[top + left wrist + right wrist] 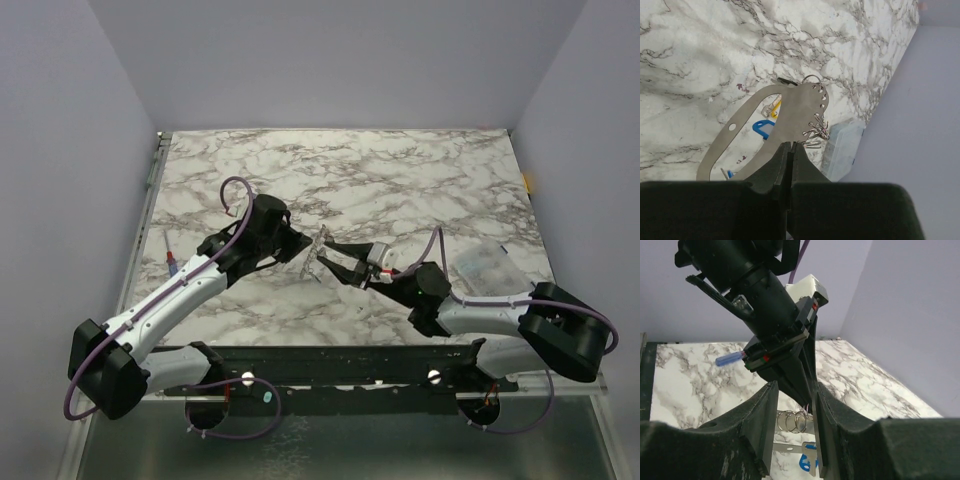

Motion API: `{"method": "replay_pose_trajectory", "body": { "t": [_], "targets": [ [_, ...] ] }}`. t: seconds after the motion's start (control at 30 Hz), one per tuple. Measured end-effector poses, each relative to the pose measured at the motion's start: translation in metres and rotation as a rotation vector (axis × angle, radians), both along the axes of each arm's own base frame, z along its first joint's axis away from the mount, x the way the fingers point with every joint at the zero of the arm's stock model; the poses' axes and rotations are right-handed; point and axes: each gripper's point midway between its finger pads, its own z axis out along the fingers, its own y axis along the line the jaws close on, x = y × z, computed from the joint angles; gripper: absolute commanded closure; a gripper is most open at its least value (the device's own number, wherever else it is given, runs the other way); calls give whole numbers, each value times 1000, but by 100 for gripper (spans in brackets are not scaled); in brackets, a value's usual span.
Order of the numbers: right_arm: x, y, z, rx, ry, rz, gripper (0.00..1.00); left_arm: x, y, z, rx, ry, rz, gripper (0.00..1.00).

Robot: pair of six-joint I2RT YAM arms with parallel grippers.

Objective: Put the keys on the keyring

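My left gripper is shut on the edge of a flat metal plate and holds it above the marble. A bunch of wire keyrings hangs from the plate's holes. Through the plate's cut-out, a blue-tagged key and a yellow one can be seen hanging. In the right wrist view my right gripper stands open, its fingers either side of the keyrings and the left gripper's tip. A blue-headed key shows below. From above, the left gripper and right gripper meet at the plate.
A clear plastic box sits behind the right arm, also seen as a box past the plate. A thin red-and-blue stick lies near the table's left edge. Purple walls enclose the marble table.
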Motion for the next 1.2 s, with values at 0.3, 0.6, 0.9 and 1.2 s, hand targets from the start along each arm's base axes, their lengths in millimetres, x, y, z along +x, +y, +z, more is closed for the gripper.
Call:
{"method": "replay_pose_trajectory", "body": {
  "t": [0.3, 0.6, 0.9, 1.2],
  "targets": [
    [10, 2, -24, -107, 28, -41, 64, -1, -2, 1, 6, -15, -32, 100],
    [21, 1, -48, -184, 31, -87, 68, -2, -5, 3, -2, -19, -47, 100],
    [31, 6, -55, -221, 16, -120, 69, -3, -6, 3, -7, -15, -55, 100],
    [42, 12, -51, -236, -11, -147, 69, -4, -8, 3, -14, -13, -62, 100]
  ]
}}
